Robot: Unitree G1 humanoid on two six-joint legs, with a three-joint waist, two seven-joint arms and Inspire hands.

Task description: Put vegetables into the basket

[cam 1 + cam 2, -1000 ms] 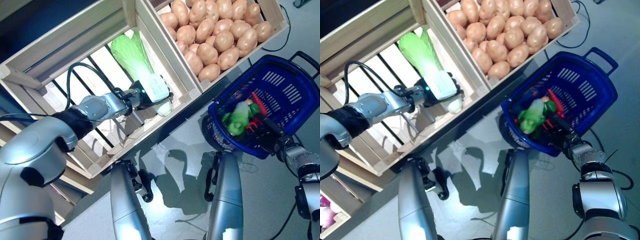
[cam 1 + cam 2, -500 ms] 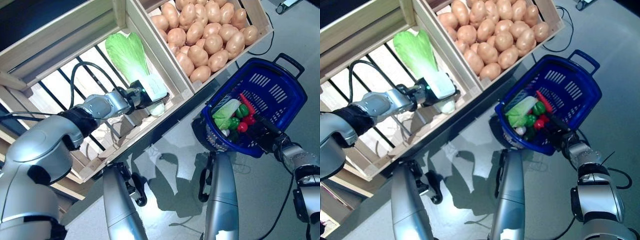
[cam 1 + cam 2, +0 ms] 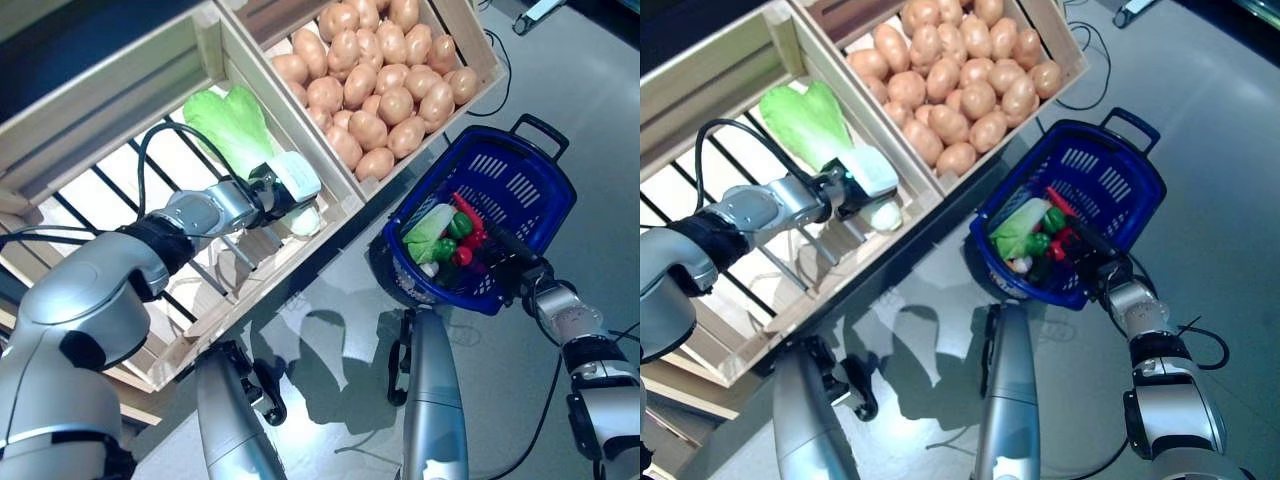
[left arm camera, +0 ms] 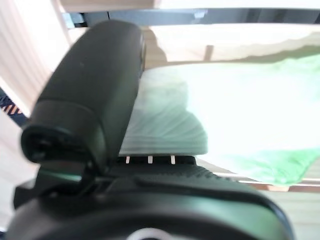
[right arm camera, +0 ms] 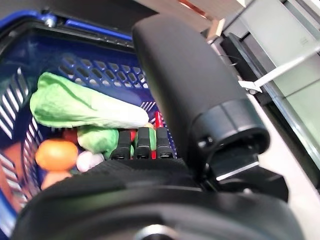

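Observation:
My left hand [image 3: 262,195] reaches into a slatted wooden crate [image 3: 120,90] of the stand and is closing on the white stem of a pale green cabbage [image 3: 232,125]. In the left wrist view the thumb [image 4: 90,85] lies straight beside the end of that stem [image 4: 165,125]. The blue basket [image 3: 520,170] stands on the floor at the right. In it lie a leafy green cabbage [image 3: 428,222], a green pepper [image 3: 460,225], a red chilli [image 3: 467,208] and an orange round vegetable [image 5: 56,154]. My right hand [image 3: 508,262] is open at the basket's near rim, fingers straight.
The wooden stand with its crates [image 3: 478,45] runs across the upper left, close to the basket's far side. Grey floor [image 3: 600,120] lies to the right of and behind the basket.
The whole picture has shifted, so the camera has moved. My left hand is now closing on the cabbage in the crate. My right hand stays at the basket's rim.

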